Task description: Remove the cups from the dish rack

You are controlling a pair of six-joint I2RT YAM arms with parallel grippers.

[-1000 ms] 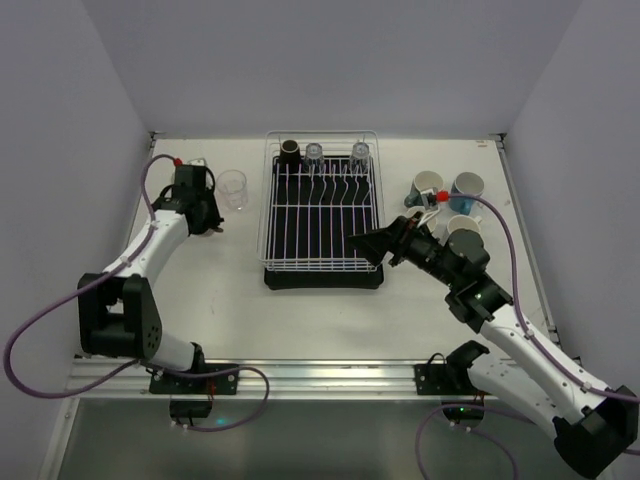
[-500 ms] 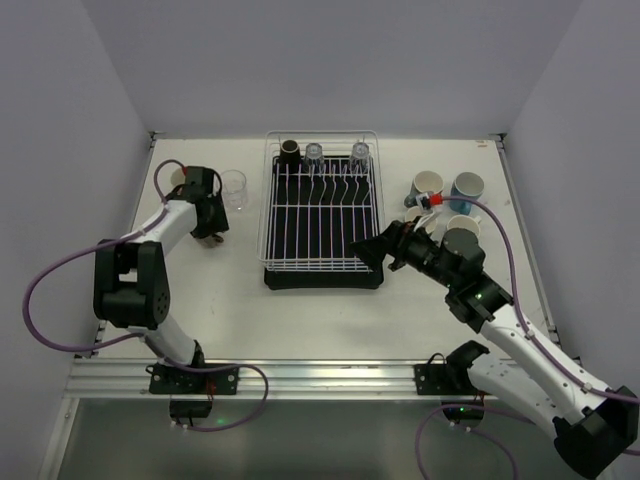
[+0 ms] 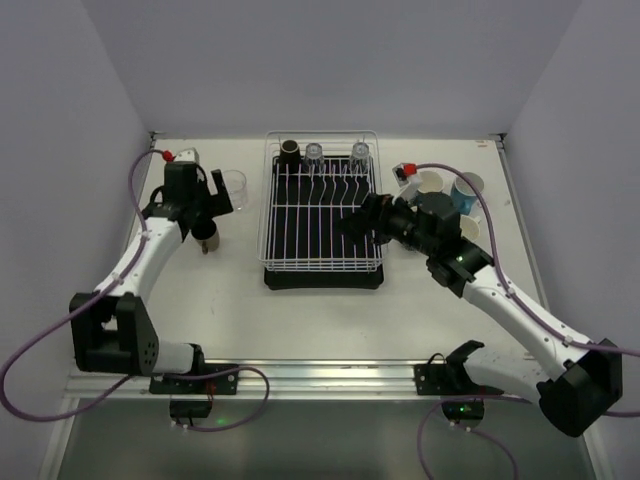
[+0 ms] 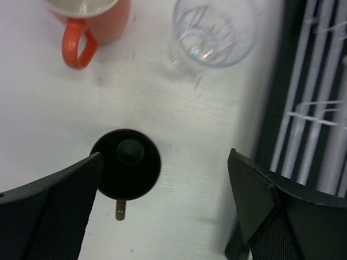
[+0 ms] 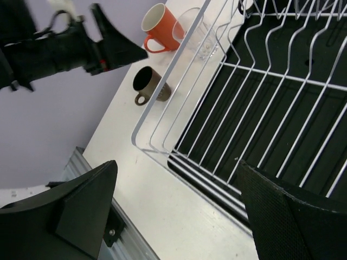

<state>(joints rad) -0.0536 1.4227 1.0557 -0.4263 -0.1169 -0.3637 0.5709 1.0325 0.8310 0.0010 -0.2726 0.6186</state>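
Observation:
The white wire dish rack [image 3: 300,215] [image 5: 260,103] [image 4: 320,108] stands mid-table on a black tray. Along its far end stand a brown cup [image 3: 290,152] and two clear glasses [image 3: 314,153] [image 3: 360,153]. My left gripper [image 3: 208,212] [image 4: 166,155] hangs open above a dark brown cup [image 3: 208,239] [image 4: 126,163] [image 5: 149,84] that stands upright on the table, apart from both fingers. Beside it stand an orange mug [image 4: 92,24] [image 5: 162,23] and a clear glass [image 3: 233,188] [image 4: 214,32]. My right gripper [image 3: 360,220] [image 5: 178,164] is open and empty over the rack's near right part.
Right of the rack stand a cream cup [image 3: 430,181], a blue cup [image 3: 467,187] and a white cup [image 3: 468,229], partly behind my right arm. The left arm [image 5: 59,49] shows in the right wrist view. Walls close the table on three sides.
My left gripper has opened and let go of the brown cup, which now stands on the table. My right arm has swung left and farther over the rack.

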